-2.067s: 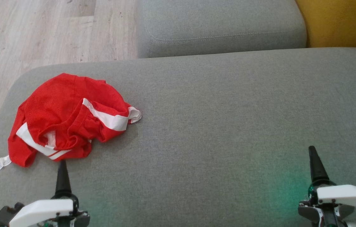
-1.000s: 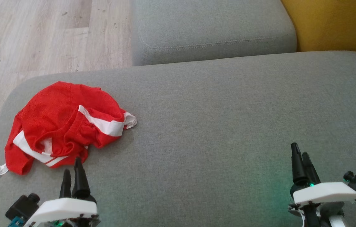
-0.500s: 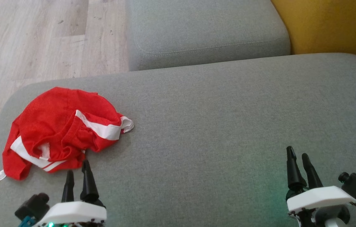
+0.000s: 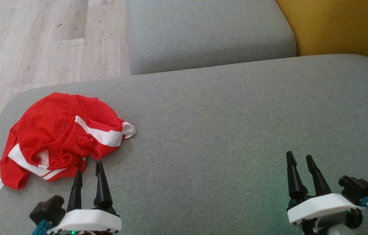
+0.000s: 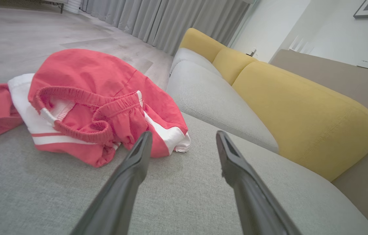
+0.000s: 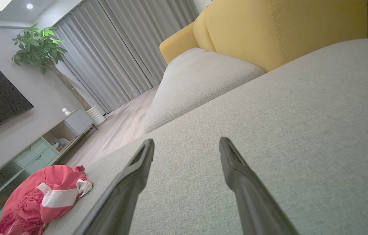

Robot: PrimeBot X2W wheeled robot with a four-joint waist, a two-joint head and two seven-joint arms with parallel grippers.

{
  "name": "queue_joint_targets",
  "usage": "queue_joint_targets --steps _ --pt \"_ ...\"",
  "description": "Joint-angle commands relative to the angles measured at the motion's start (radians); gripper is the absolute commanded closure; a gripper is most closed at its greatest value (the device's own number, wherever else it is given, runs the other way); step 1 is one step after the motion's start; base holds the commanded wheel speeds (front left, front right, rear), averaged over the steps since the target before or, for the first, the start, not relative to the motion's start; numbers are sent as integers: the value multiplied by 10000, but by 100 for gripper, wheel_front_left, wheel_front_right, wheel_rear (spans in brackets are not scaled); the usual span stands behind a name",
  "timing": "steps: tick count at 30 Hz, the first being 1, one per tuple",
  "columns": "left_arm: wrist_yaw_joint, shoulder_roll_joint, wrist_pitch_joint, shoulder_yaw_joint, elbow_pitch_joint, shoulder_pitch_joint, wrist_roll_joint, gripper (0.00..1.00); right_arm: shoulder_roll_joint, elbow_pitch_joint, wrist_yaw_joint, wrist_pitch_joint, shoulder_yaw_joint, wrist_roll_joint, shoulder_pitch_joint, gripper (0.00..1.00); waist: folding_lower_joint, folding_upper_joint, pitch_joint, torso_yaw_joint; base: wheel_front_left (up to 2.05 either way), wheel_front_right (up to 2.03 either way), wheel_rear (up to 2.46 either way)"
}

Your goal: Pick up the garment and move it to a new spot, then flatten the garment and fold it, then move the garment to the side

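The garment [image 4: 58,133] is a crumpled pair of red shorts with white stripes and a white label, lying at the left end of the grey cushion [image 4: 223,130]. The left wrist view shows the garment [image 5: 86,98] with its elastic waistband facing the fingers. My left gripper [image 4: 88,166] stands open just short of the garment's near edge, touching nothing. In its wrist view the left gripper [image 5: 181,138] has the garment's white-striped end and bare cushion between its tips. My right gripper [image 4: 299,157] is open over the cushion's near right part, far from the garment [image 6: 40,195]. The right gripper [image 6: 187,143] holds nothing.
A second grey seat cushion [image 4: 210,29] lies beyond, with yellow back cushions [image 4: 337,26] at the far right. Wooden floor [image 4: 34,42] runs past the cushion's left and far edges. A TV stand with shelves [image 6: 30,147] and a plant [image 6: 37,45] stand across the room.
The head camera has shifted, so the scene sits lower and further left. Both wrists have rolled, showing two spread fingers each. The left gripper has shifted right along the garment's near edge.
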Motion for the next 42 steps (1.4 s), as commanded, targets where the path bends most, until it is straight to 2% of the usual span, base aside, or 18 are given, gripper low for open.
queue_joint_targets --steps 1,28,38,42 --pt "68 47 -140 175 -345 -229 246 0 -67 -374 43 -140 178 -262 -243 0 -1 0 -5 -5 0 0 0" --pt "815 58 -932 -425 -28 -78 3281 0 -87 -211 52 -936 1059 -4040 -130 0 -1 0 -357 -149 0 0 0" --pt "1043 61 -1226 -507 206 -15 3967 0 -94 -122 55 -1231 984 -5085 -19 0 -1 0 -500 -159 0 0 0" --pt "1048 62 -1267 -467 287 -6 3914 0 -95 -46 56 -1273 914 -5235 23 0 -1 0 -538 -127 0 0 0"
